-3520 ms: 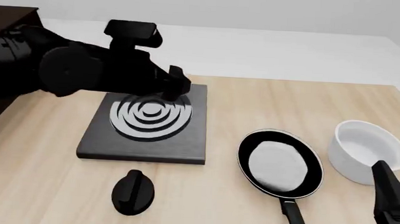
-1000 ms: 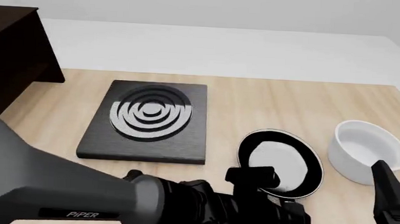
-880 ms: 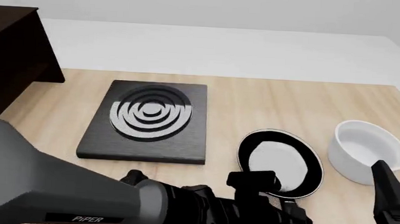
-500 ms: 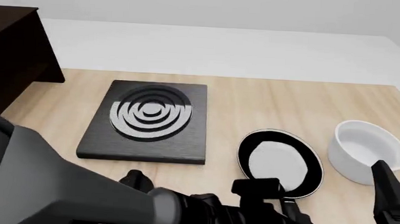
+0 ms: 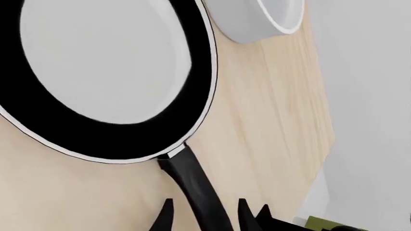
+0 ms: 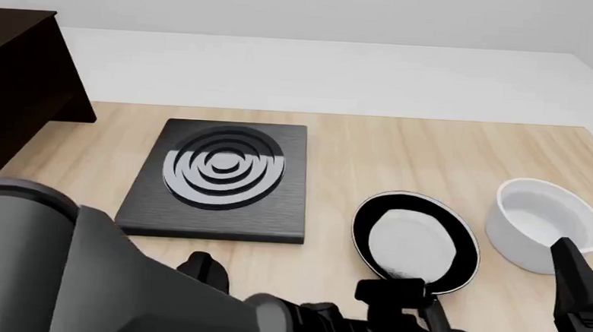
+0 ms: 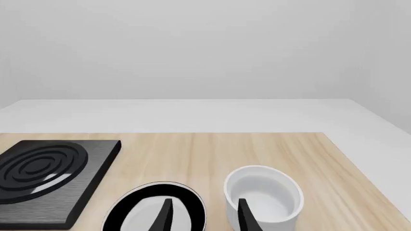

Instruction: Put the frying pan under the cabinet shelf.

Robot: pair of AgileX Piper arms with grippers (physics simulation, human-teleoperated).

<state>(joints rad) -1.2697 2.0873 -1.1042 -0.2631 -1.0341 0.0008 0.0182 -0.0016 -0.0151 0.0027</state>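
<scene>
Frying pan [image 6: 414, 247] — one | bowl [image 6: 543, 222] — one | stove plate [image 6: 220, 179] one

We see the flat wooden table [image 6: 379, 147] carrying everything. At its far left stands the large dark wooden cabinet shelf [image 6: 17, 83]. Right of it lies the square black stove plate [image 6: 217, 178], with the small round black knob [image 6: 202, 267] nearer us. Right of the plate sits the round black frying pan [image 6: 414, 242], and the white bowl [image 6: 540, 221] lies just right of that.
</scene>
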